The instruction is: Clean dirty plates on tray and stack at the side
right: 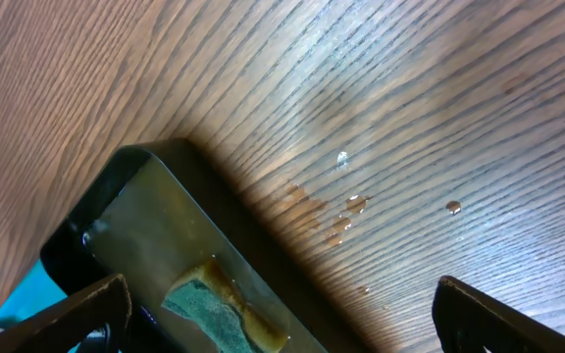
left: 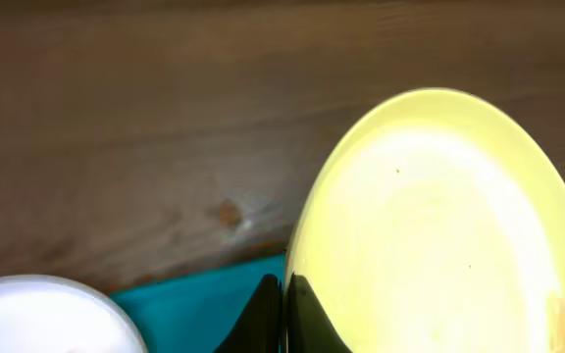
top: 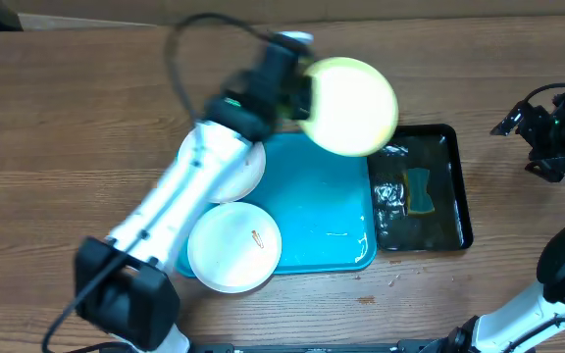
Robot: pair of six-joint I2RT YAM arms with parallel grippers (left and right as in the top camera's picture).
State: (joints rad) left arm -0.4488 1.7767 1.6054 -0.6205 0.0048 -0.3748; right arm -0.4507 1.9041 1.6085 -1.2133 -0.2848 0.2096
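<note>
Pale yellow-green plate [top: 349, 106] held in the air by the left arm [top: 179, 201], whose jaws are closed tight on the plate's rim. In the left wrist view the same plate [left: 439, 226] spreads away from the jaws, the pinch sitting on its near edge. From overhead the disc lies on the far side of the jaws from the arm. It hangs over the far right corner of the turquoise tray [top: 312, 211] and points toward the black tray [top: 464, 211]. Two white plates remain at the turquoise tray's left end: one [top: 233, 245] shows an orange smear, the other [top: 248, 169] is partly hidden under the arm. The sponge [top: 420, 189] lies in the black tray, its long axis along that tray's length, just below and to the right of the held plate. The right arm's jaws stand fully apart and empty, well off to the right of the black tray; its wrist view looks down on the sponge [right: 219, 309]. The right arm is judged the nearer to the sponge, so wiping probably depends on it reaching left.
</note>
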